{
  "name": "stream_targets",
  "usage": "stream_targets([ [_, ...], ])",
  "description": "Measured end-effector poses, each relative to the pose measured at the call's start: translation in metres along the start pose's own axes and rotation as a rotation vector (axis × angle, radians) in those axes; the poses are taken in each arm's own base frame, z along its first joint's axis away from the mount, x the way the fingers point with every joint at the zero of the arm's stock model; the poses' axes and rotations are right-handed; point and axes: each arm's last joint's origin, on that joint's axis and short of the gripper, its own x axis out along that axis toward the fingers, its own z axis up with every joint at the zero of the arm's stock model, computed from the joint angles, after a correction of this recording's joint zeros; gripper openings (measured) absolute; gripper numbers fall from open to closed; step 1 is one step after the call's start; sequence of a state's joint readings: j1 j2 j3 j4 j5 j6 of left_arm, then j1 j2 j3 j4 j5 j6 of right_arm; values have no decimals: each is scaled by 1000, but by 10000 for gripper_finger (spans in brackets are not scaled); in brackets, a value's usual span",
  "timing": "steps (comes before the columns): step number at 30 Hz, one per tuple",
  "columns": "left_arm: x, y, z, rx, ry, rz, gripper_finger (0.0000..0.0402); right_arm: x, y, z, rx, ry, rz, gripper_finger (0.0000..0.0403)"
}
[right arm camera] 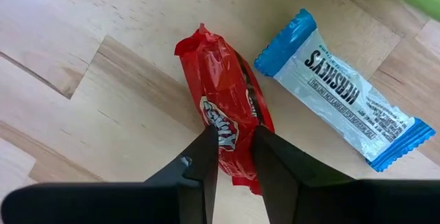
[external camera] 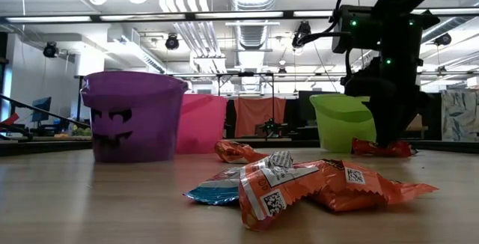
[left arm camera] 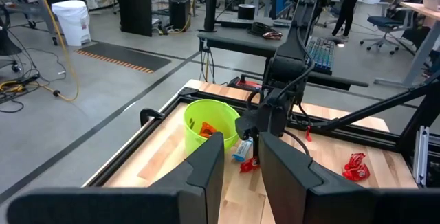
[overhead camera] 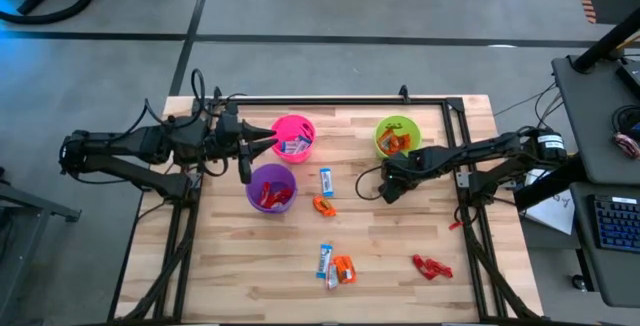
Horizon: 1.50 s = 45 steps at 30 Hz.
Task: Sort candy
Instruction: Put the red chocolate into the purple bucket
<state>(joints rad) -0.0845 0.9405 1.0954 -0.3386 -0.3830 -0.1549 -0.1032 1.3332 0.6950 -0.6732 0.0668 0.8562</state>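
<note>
Right gripper [right arm camera: 234,157] pinching red candy [right arm camera: 223,110] beside blue-and-white bar [right arm camera: 347,93]

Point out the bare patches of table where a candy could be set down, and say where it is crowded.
Free: the table near corner on the left arm's side, before the purple cup; the strip between the orange candy pile and the loose red candy. Crowded: the middle, around the right gripper closing on a red candy beside a blue-and-white bar.

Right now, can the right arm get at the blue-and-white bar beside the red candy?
Probably yes: the blue-and-white bar lies uncovered right beside the right tool, though that is clamped on the red candy.
</note>
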Motion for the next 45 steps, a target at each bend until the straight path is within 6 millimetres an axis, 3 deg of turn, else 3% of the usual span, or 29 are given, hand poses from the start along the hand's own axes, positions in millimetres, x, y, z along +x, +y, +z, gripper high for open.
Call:
stream_targets([
  [13, 0, 0, 0, -3, 0, 0, 78, -14, 6, 7, -4, -3, 1, 113],
  [20, 0, 0, 0, -3, 0, 0, 78, -33, 8, 8, 28, -16, 57, 115],
  [26, 0, 0, 0, -4, 2, 1, 78, -45, 11, -4, 10, 1, 94, 132],
  [31, 0, 0, 0, -6, 4, 1, 78, -33, 10, -13, -19, 19, 23, 166],
  [38, 0, 0, 0, -1, 5, 1, 78, -3, 17, -10, -54, 9, -4, 190],
  [41, 0, 0, -1, -6, 5, 1, 78, 7, 18, -10, -61, 27, -26, 174],
  [45, 0, 0, 0, -14, 5, 1, 78, 10, 19, -10, -64, 34, -33, 115],
])
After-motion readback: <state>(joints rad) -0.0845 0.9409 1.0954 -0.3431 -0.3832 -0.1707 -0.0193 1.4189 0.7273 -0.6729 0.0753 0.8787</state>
